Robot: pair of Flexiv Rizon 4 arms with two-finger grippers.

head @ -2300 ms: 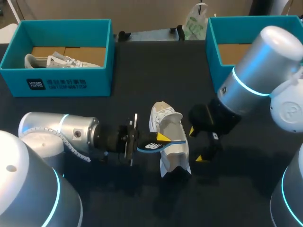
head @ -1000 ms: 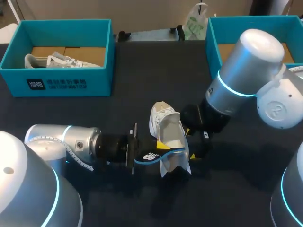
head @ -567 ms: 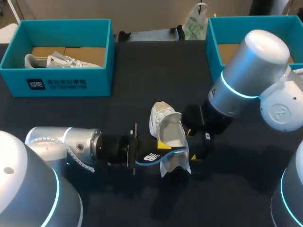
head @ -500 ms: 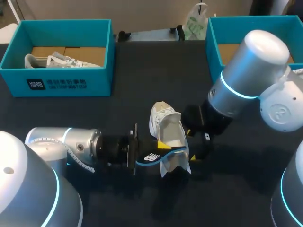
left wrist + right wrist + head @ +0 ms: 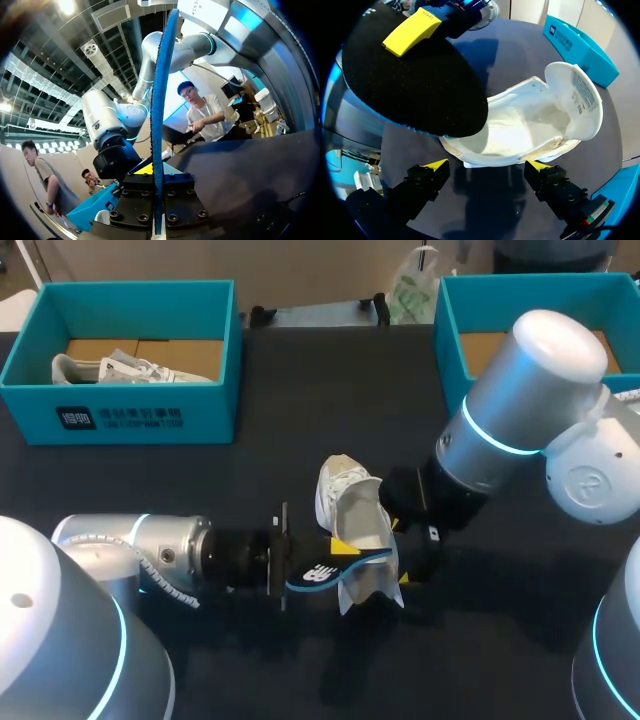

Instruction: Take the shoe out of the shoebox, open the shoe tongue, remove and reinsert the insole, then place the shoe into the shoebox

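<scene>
A white shoe (image 5: 358, 528) lies in the middle of the dark table, its tongue (image 5: 576, 102) folded back and its inside (image 5: 520, 131) showing. My left gripper (image 5: 332, 558) is shut on the blue-edged black insole (image 5: 318, 575), holding it at the shoe's left side. In the left wrist view the insole (image 5: 160, 115) stands edge-on between the fingers. In the right wrist view the insole (image 5: 415, 85) hangs over the shoe's heel end. My right gripper (image 5: 487, 165) is open, its yellow tips just short of the shoe's side. It sits to the shoe's right (image 5: 406, 552).
A teal shoebox (image 5: 150, 418) at the back left holds a second white shoe (image 5: 128, 368). Another teal shoebox (image 5: 452, 330) stands at the back right, partly behind my right arm. A white and green plastic bag (image 5: 413, 288) lies at the table's far edge.
The left gripper has barely moved and still holds the insole at the shoe. The right arm has moved left, closer to the shoe. Little has moved in the last half second.
</scene>
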